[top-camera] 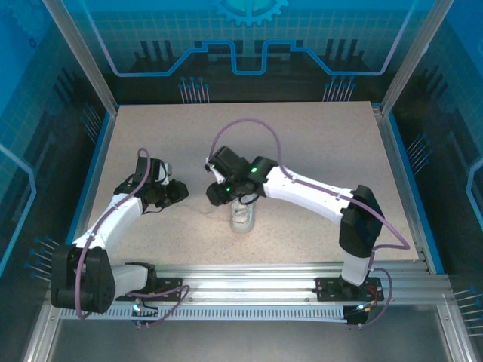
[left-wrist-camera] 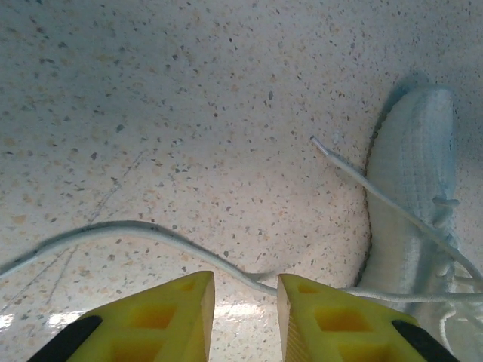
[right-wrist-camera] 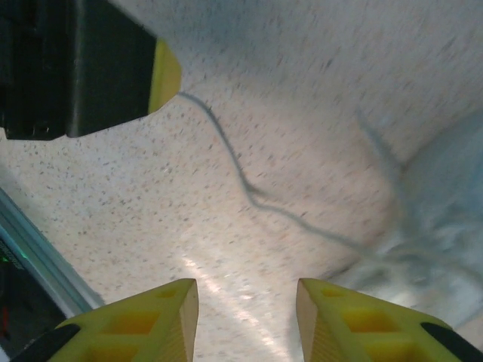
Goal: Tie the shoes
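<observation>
The shoe (top-camera: 243, 216), a small white sneaker, stands on the speckled table just in front of the right wrist. In the left wrist view the shoe (left-wrist-camera: 415, 188) lies at the right, toe pointing up. One thin white lace (left-wrist-camera: 136, 228) trails left across the table, passing just beyond the tips of my left gripper (left-wrist-camera: 245, 283). That gripper is open by a narrow gap with nothing between the jaws. A second lace (left-wrist-camera: 362, 181) sticks out free toward the upper left. My right gripper (right-wrist-camera: 247, 290) hovers open over bare table. The blurred shoe (right-wrist-camera: 445, 241) sits to its right.
My left gripper (top-camera: 179, 192) and right gripper (top-camera: 217, 194) sit close together left of the shoe. The left gripper's finger (right-wrist-camera: 162, 75) shows at the right wrist view's top left. An aluminium rail (top-camera: 249, 275) borders the near edge, and blue walls enclose the table.
</observation>
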You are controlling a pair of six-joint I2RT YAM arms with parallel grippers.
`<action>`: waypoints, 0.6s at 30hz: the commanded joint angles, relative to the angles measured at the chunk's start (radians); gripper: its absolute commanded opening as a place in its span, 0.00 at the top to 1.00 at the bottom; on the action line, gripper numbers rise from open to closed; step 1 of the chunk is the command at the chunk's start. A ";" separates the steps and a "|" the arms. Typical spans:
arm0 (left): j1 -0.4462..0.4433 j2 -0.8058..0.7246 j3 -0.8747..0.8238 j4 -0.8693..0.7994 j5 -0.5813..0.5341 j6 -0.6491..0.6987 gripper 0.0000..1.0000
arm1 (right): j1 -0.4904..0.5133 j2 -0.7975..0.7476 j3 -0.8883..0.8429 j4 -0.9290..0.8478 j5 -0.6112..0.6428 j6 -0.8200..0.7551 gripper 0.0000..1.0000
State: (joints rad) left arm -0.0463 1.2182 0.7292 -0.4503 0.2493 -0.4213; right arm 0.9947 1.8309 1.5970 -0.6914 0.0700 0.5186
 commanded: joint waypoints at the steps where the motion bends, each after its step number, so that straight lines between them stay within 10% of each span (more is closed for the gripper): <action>1: 0.010 0.032 0.030 0.048 0.079 -0.012 0.73 | 0.083 0.048 0.013 -0.015 0.106 0.299 0.56; 18: 0.002 0.151 0.027 0.146 0.229 -0.009 0.78 | 0.087 0.231 0.000 0.079 0.269 0.704 0.40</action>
State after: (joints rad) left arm -0.0467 1.3743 0.7567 -0.3302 0.4328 -0.4202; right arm 1.0790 2.0148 1.5394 -0.5884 0.2462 1.1370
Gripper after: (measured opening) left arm 0.223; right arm 0.601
